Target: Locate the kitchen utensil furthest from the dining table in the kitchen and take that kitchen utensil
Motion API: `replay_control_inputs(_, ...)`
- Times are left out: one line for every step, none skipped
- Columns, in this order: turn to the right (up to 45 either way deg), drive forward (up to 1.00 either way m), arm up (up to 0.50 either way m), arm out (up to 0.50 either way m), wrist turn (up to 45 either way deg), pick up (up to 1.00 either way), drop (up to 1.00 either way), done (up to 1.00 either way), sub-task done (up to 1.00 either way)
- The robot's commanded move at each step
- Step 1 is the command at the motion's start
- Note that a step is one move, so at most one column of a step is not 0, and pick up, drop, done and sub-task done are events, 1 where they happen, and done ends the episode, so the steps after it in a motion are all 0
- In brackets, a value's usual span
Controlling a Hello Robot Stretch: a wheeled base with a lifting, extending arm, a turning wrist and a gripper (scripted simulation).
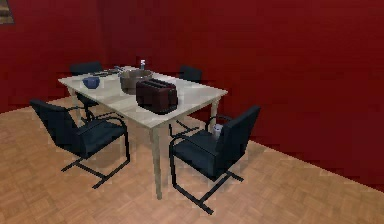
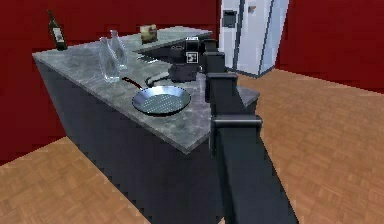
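Observation:
A round grey frying pan (image 2: 160, 100) lies on the grey stone counter (image 2: 80, 75) in the arm side view, its dark handle pointing up and to the left. The arm (image 2: 235, 130) reaches out over the counter's near corner. My gripper (image 2: 168, 74) sits just beyond the pan. With the counter and other things behind it, I cannot tell whether it holds anything. The dining table (image 1: 190, 100) stands in the forward view with a dark toaster (image 1: 157, 95), a grey pot (image 1: 133, 80) and a blue bowl (image 1: 92, 83) on it.
Clear glass vessels (image 2: 110, 58), a dark wine bottle (image 2: 58, 32) and a small brown thing (image 2: 150, 33) stand farther along the counter. A white fridge (image 2: 255, 35) stands beyond it. Dark blue chairs (image 1: 210, 150) ring the table. Red walls surround wood floor (image 1: 300, 190).

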Motion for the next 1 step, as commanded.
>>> replay_control_inputs(0.0, 0.0, -0.12, 0.0, 0.0, 0.0, 0.0, 0.0, 0.0)
